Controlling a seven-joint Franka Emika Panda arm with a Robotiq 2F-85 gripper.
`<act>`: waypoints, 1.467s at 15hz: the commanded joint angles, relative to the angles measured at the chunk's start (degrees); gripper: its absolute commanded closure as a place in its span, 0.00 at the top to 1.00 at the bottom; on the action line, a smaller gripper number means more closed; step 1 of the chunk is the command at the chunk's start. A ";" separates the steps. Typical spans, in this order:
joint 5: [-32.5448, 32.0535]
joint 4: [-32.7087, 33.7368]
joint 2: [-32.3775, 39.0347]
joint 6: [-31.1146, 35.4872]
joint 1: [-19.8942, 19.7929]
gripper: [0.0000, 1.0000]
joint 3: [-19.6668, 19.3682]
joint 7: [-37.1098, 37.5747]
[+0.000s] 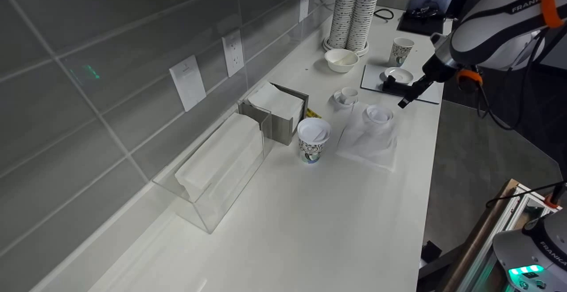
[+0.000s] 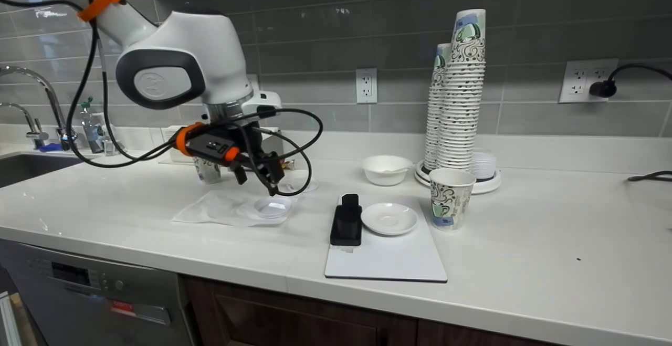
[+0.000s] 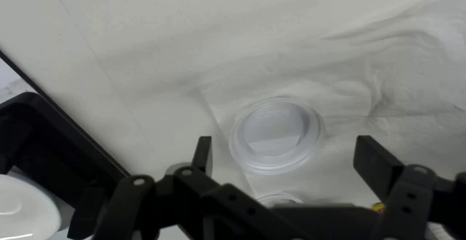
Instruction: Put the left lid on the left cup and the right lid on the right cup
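A white plastic lid (image 3: 275, 136) lies on a white napkin (image 1: 367, 148), apart from both cups. It shows in both exterior views (image 1: 379, 114) (image 2: 273, 208). My gripper (image 3: 285, 150) is open and empty above the counter, with the lid between and beyond its fingertips in the wrist view. In an exterior view the gripper (image 2: 257, 184) hangs above the napkin. A patterned paper cup (image 1: 310, 152) stands upright with a white lid (image 1: 314, 130) on top; the arm partly hides this cup (image 2: 207, 170). Another patterned cup (image 2: 450, 201) stands upright and uncovered.
A white board (image 2: 388, 262) holds a black object (image 2: 346, 222) and a saucer (image 2: 389, 219). A small white cup (image 1: 349, 95) stands near the napkin. A bowl (image 2: 386, 171), tall cup stacks (image 2: 462, 104) and napkin holders (image 1: 221, 163) stand along the wall.
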 commanded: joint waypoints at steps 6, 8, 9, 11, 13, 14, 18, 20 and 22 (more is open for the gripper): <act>7.01 2.64 10.18 7.09 0.63 1.00 0.23 2.61; 8.94 3.63 12.01 8.04 0.66 0.84 0.48 3.50; 9.95 4.09 12.68 8.33 0.68 0.75 0.62 3.83; 11.33 5.17 14.16 8.82 0.82 0.65 0.99 5.10; 11.92 6.08 15.32 9.07 0.95 0.47 1.39 6.26; 12.16 6.42 15.77 9.35 0.98 0.41 1.59 6.97; 12.65 7.42 16.84 10.20 1.10 0.23 2.30 9.14; 12.21 7.43 16.61 10.20 1.21 0.07 2.35 10.03; 12.26 7.30 15.34 9.41 0.98 0.00 2.31 10.25</act>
